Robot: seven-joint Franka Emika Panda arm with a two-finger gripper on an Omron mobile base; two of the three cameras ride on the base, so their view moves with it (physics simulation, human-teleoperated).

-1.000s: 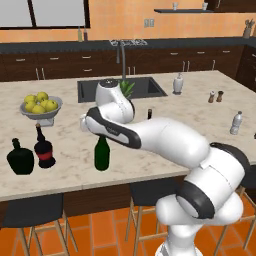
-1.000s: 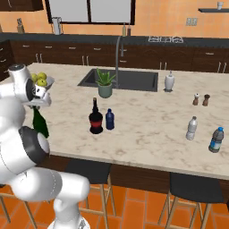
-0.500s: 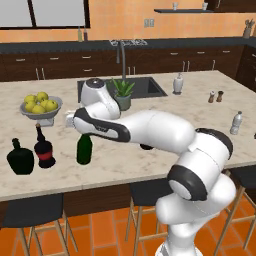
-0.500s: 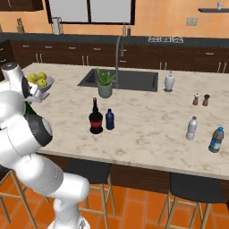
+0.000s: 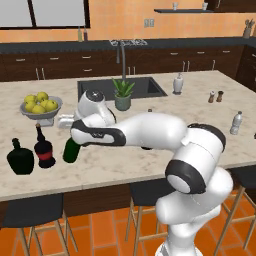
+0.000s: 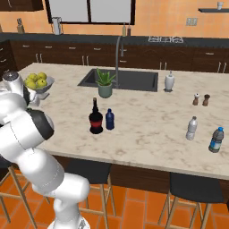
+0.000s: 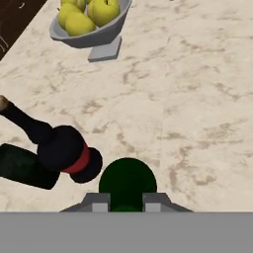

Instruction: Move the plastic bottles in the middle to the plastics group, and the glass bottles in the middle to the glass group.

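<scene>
My gripper (image 7: 126, 203) is shut on the tall green wine bottle (image 7: 127, 184), seen from above between the finger tips. In the left base view the gripper (image 5: 70, 132) holds this green bottle (image 5: 71, 151) tilted just right of a round dark red-label bottle (image 5: 44, 151) and the squat black-green flask (image 5: 20, 158). Both stand close by in the hand view, the red-label bottle (image 7: 66, 150) and the flask (image 7: 22, 167). Mid-counter stand another red-label bottle (image 6: 95, 119) and the small dark-blue bottle (image 6: 109, 120). The clear pale-capped bottle (image 6: 191, 128) stands far right.
A fruit bowl (image 5: 42, 106) sits behind the left group, also in the hand view (image 7: 94, 34). A potted plant (image 6: 105, 85) and the sink (image 6: 129, 80) lie behind the middle. Soap dispenser (image 6: 169, 82), shakers (image 6: 201, 99) and a blue labelled bottle (image 6: 216, 140) are at the right.
The arm has swung left with the green bottle in its grip, bringing it from mid-counter to just beside the red-label bottle and the flask.
</scene>
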